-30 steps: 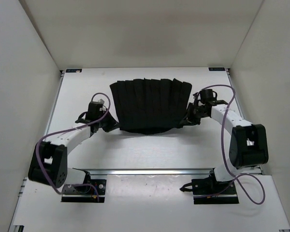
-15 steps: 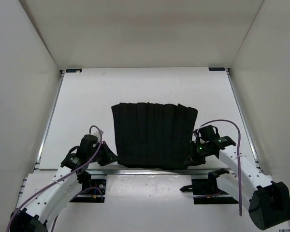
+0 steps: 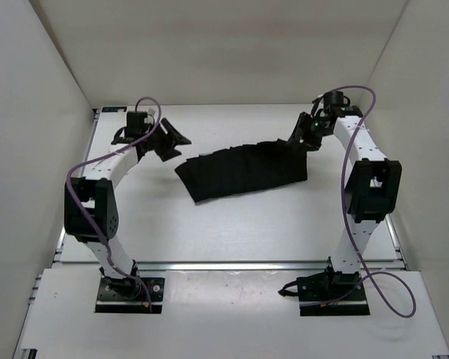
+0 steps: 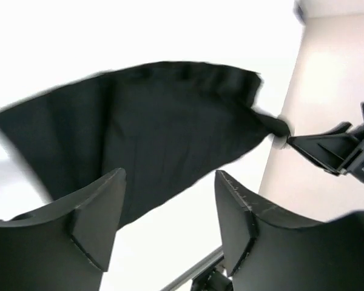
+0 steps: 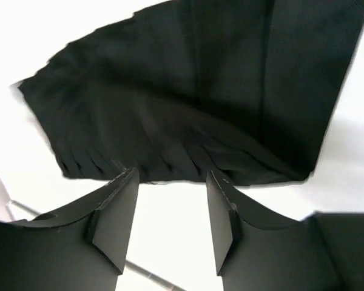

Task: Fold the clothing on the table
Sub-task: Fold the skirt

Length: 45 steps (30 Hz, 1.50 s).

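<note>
While left end effector [image 3: 172,142] and right end effector [image 3: 303,140] gape empty, I log: pleated skirt [image 3: 243,172] lies lengthwise between them | right nearer.

Walls [image 3: 37,112] box the table [image 3: 232,224]; room to pass lies nearside of the clothing [image 3: 243,170].

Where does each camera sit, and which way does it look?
Top external: above and behind the arms, facing down on the table, the clothing, both arms.
Left wrist: on the left arm, facing past the left tool at the clothing and the right tool.
Right wrist: on the right arm, facing down past the right tool at the clothing.
Shared: every view shows the clothing.
</note>
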Available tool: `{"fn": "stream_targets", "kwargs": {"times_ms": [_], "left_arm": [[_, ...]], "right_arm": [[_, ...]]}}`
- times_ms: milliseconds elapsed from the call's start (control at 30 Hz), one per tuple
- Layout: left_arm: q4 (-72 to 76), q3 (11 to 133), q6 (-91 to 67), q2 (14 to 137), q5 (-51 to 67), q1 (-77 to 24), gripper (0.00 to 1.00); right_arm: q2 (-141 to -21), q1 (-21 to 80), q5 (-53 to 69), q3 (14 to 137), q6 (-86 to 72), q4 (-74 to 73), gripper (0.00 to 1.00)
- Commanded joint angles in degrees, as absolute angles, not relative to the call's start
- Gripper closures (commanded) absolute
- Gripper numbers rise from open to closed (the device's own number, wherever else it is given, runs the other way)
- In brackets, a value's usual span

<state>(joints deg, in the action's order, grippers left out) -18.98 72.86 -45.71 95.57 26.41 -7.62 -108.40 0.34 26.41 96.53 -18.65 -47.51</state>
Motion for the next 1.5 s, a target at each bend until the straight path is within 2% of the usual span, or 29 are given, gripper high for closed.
{"fn": "stream_targets", "kwargs": {"times_ms": [0, 67, 100, 133, 167, 200, 267, 433, 733, 800, 833, 867, 900, 933, 1033, 1167, 1300, 1467], "left_arm": [[-13.9, 71.11, -49.65, 99.93, 35.24, -4.84, 0.3], [-8.37, 64.29, -50.97, 97.49, 36.73, -4.75, 0.34], [-5.3, 62.51, -52.54, 97.12, 36.83, -4.22, 0.38], [-4.06, 59.01, -52.99, 95.47, 36.91, -4.74, 0.38], [-3.87, 56.71, -52.82, 94.84, 36.22, -5.01, 0.36], [-5.0, 55.73, -51.78, 93.62, 34.64, -5.88, 0.28], [-6.41, 52.05, -49.84, 91.5, 30.52, -7.55, 0.27], [-2.73, 45.19, -52.64, 92.45, 26.99, -10.63, 0.24], [-3.26, 47.11, -54.22, 97.81, 19.86, -14.23, 0.22], [-3.25, 48.07, -54.49, 99.05, 18.99, -14.5, 0.29], [-3.43, 48.77, -54.14, 99.75, 18.81, -14.5, 0.39], [-3.51, 49.48, -54.05, 100.45, 18.46, -14.85, 0.5], [-3.6, 49.48, -53.88, 101.16, 18.28, -14.94, 0.55], [-3.26, 49.48, -53.62, 101.08, 18.63, -14.77, 0.69], [-2.11, 47.82, -53.52, 101.07, 20.03, -15.12, 0.93], [-1.67, 44.83, -52.73, 99.32, 23.28, -15.82, 0.97], [2.1, 40.08, -55.71, 95.89, 23.12, -17.66, 1.0], [1.76, 41.48, -56.16, 96.5, 22.76, -19.51, 0.98]], "right_arm": [[-111.18, 0.18, 23.37, 100.64, -16.26, -50.37, 0.53], [-109.87, 0.26, 23.3, 96.52, -16.7, -47.56, 0.53], [-107.6, -1.13, 23.47, 92.68, -16.53, -43.89, 0.49], [-106.19, -1.58, 22.42, 88.55, -16.61, -41.16, 0.49], [-105.56, -2.8, 22.33, 86.94, -16.96, -40.18, 0.49], [-104.69, -4.29, 22.5, 83.88, -17.57, -37.99, 0.49], [-104.76, -6.4, 23.11, 79.56, -18.8, -36.39, 0.48], [-107.49, -8.7, 21.98, 76.21, -19.69, -34.37, 0.47], [-115.12, -7.83, 24.95, 77.34, -22.94, -31.46, 0.46], [-117.06, -7.74, 26.53, 78.74, -23.38, -31.65, 0.47], [-117.51, -7.39, 26.89, 78.75, -23.55, -31.81, 0.52], [-117.94, -7.3, 26.89, 78.84, -23.47, -32.08, 0.71], [-117.43, -7.38, 26.46, 78.14, -23.38, -31.04, 0.94], [-116.9, -7.9, 26.28, 77.44, -23.29, -30.68, 0.99], [-114.79, -10.53, 26.72, 75.5, -22.68, -30.05, 1.0], [-112.51, -13.09, 25.06, 78.92, -17.42, -40.22, 1.0], [-104.7, -11.6, 14.87, 78.66, -13.72, -44.81, 1.0], [-100.55, 3.73, 2.48, 85.68, -13.8, -50.62, 1.0]]}}
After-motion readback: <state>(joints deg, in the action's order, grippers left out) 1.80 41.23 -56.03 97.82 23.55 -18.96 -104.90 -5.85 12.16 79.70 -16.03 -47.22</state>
